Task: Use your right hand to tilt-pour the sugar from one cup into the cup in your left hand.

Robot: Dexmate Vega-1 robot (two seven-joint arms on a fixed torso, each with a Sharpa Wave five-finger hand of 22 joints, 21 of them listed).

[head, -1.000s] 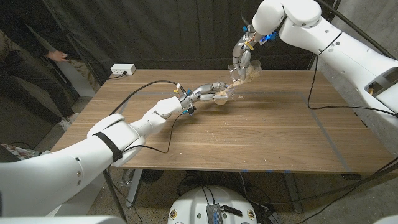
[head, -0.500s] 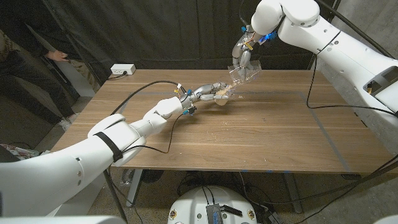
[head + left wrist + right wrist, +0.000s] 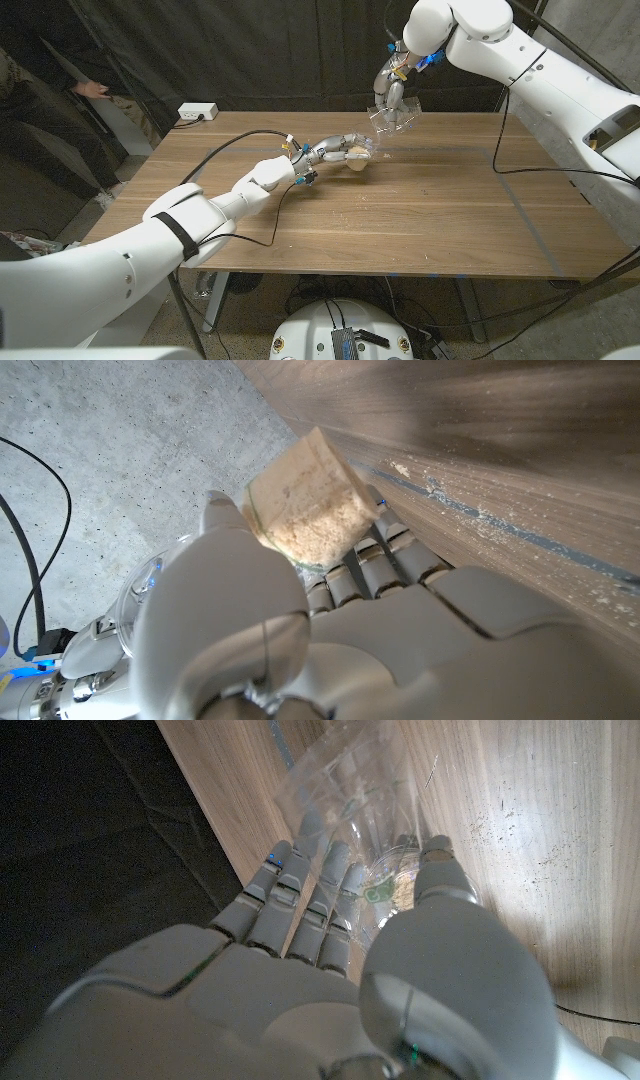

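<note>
My left hand (image 3: 333,149) holds a clear cup (image 3: 359,155) low over the table's far middle. The left wrist view shows this cup (image 3: 310,500) full of pale brown sugar, clasped between my thumb and fingers (image 3: 375,555). My right hand (image 3: 390,87) grips a second clear cup (image 3: 392,115), held tilted in the air just above and beyond the left cup. In the right wrist view that cup (image 3: 350,795) looks empty and see-through between my fingers (image 3: 300,900) and thumb.
Spilled sugar grains dust the wooden table (image 3: 520,510) along a dark line. A white power strip (image 3: 196,112) lies at the far left corner. A person (image 3: 40,90) stands behind the table's left side. Black cables cross the tabletop.
My right hand has held its cup in place near the left cup. The sugar seen in the tilted cup earlier is gone from it. The left hand has stayed put.
</note>
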